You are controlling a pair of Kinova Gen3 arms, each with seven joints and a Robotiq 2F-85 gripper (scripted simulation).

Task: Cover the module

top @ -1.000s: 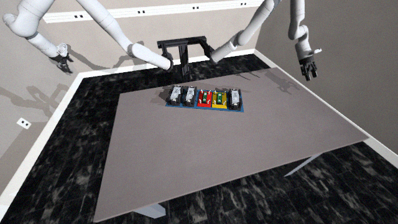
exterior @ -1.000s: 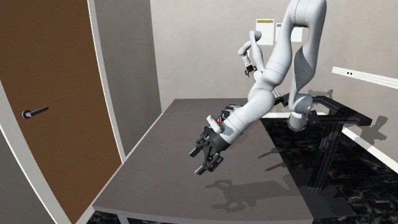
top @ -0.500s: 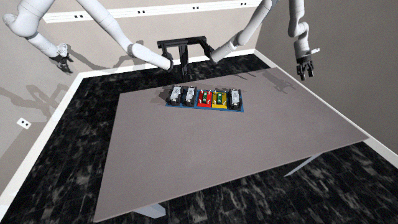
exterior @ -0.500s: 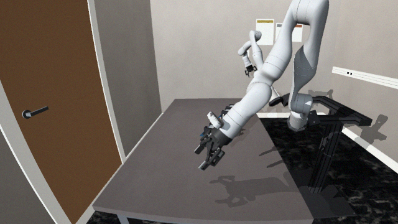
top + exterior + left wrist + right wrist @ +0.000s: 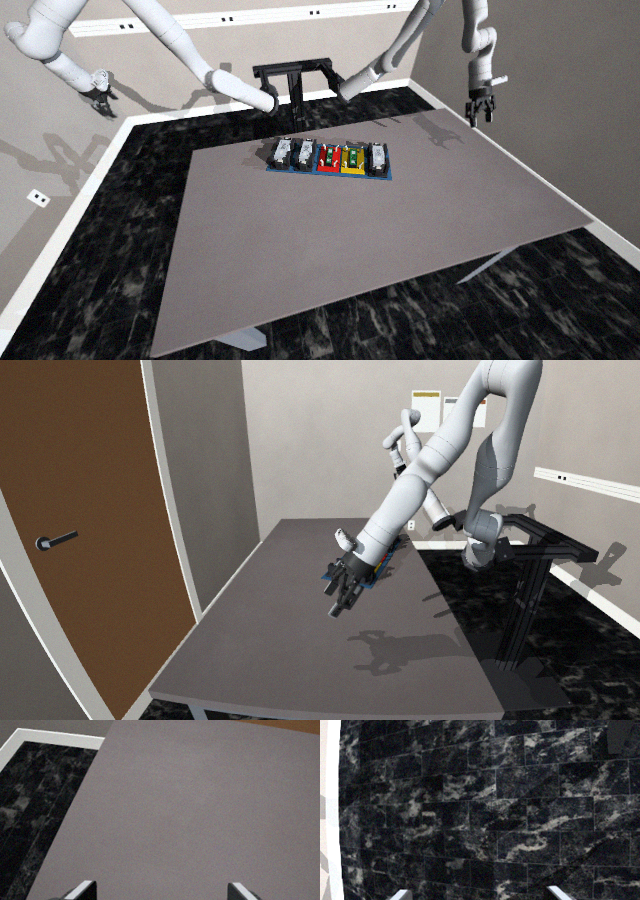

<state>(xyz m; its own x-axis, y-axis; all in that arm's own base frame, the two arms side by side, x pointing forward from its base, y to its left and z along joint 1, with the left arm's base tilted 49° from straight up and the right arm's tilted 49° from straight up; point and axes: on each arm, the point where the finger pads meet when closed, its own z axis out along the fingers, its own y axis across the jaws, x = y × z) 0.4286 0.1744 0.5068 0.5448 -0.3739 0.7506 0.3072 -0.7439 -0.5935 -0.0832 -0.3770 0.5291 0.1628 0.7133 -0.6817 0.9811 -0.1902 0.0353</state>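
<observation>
Three pale covers [image 5: 283,151] [image 5: 305,151] [image 5: 378,157] sit in black holders, two at the left and one at the right of the row in the top view. The yellow base plate [image 5: 353,171] carries a green module [image 5: 353,158] with white posts around it, uncovered. Cover widths are too small to compare here. My left gripper [image 5: 481,121] [image 5: 332,601] [image 5: 162,885] is open and empty, high above the table, to the right of the row in the top view. My right gripper [image 5: 111,107] [image 5: 477,889] is open and empty above the floor, beyond the table's left side.
A blue board [image 5: 327,174] [image 5: 367,586] bears the row. A red plate [image 5: 327,169] with another green module [image 5: 329,157] adjoins the yellow one. The row lies near the table edge by the black robot stand [image 5: 296,95]. My left arm partly hides it in the exterior view.
</observation>
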